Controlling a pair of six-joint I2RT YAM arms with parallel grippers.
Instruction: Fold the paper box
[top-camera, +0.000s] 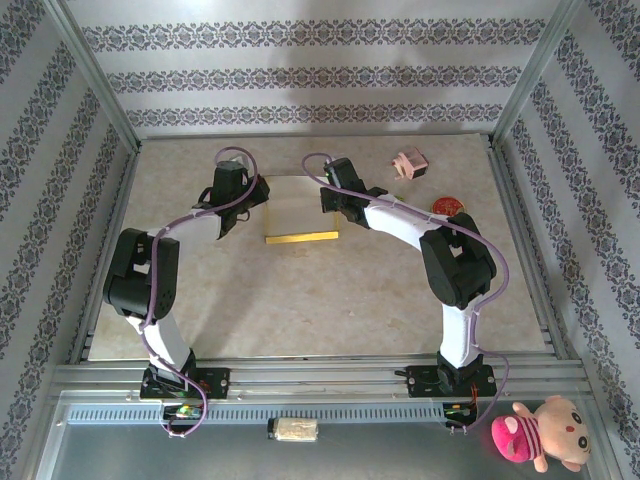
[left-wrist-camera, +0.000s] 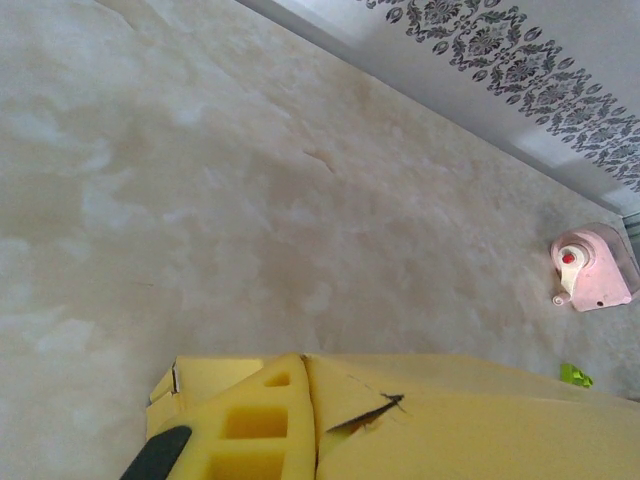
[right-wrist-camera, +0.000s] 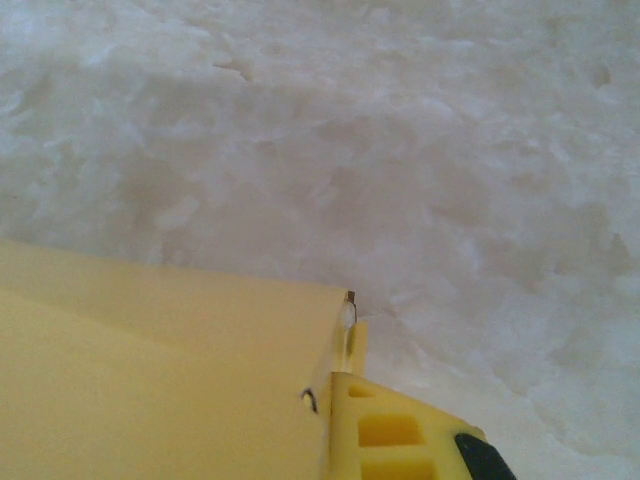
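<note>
Now | paper box (top-camera: 300, 212) pinched by left claw (top-camera: 260, 192) and right claw (top-camera: 324, 198), both clamped | risk: panel torn if pulled unevenly

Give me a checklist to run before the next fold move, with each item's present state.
1. Grip of left pincer on the paper box: ok, shut on its left edge.
2. Grip of right pincer: ok, shut on the right edge.
3. Box flat on the table: cannot tell.
4. The small pink item apart from the box: ok.
5. The dark slit in the yellow panel, cut or tear: cannot tell.
</note>
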